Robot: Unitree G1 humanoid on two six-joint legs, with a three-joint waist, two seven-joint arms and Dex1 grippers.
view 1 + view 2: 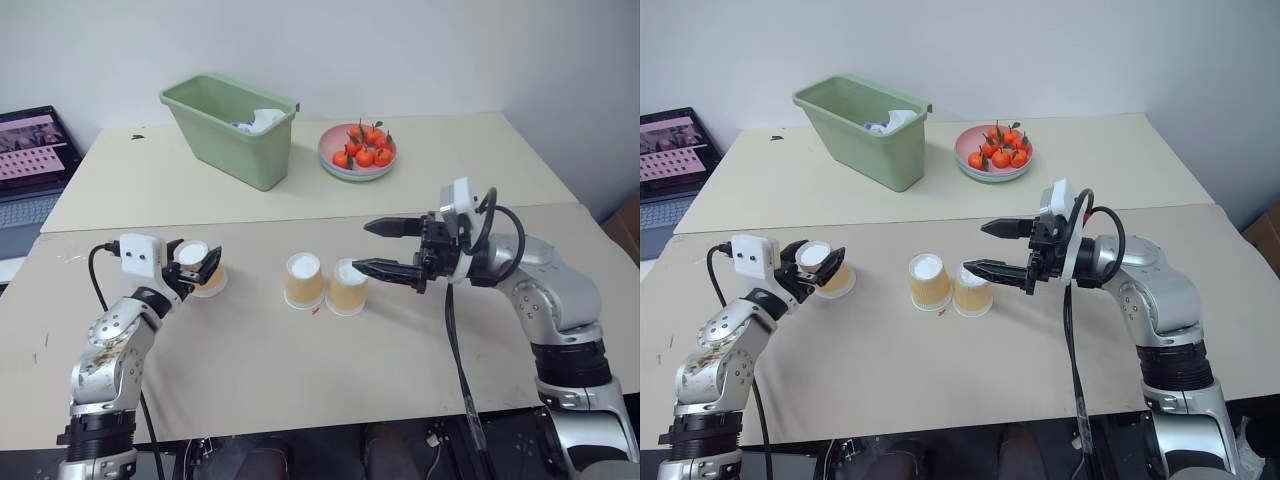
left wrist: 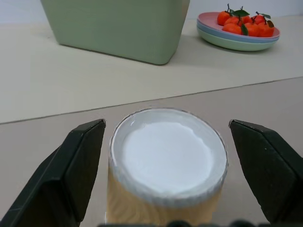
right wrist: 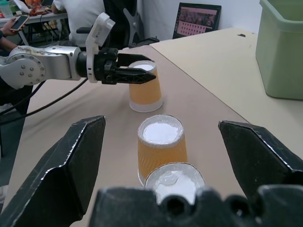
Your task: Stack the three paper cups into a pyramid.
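Green bin (image 1: 232,130) holds perhaps crumpled paper; left hand (image 1: 197,265) brackets a cup (image 1: 204,270), right hand (image 1: 385,248) open.

I can't tell whether the left pincer (image 1: 196,268) is actually touching the left cup (image 1: 205,271); its fingers cover the cup's sides. Laptop (image 1: 30,178) is cut off by the frame edge. White stuff in the green bin (image 1: 233,128) is half hidden by the wall, can't identify it.

Two paper cups (image 1: 303,279) (image 1: 348,287) stand upside down, touching, at table (image 1: 300,370) centre. Third cup (image 1: 200,268) at 9 o'clock, well apart. Bin (image 1: 231,127) at 11 o'clock, fruit plate (image 1: 357,152) at 1 o'clock behind.
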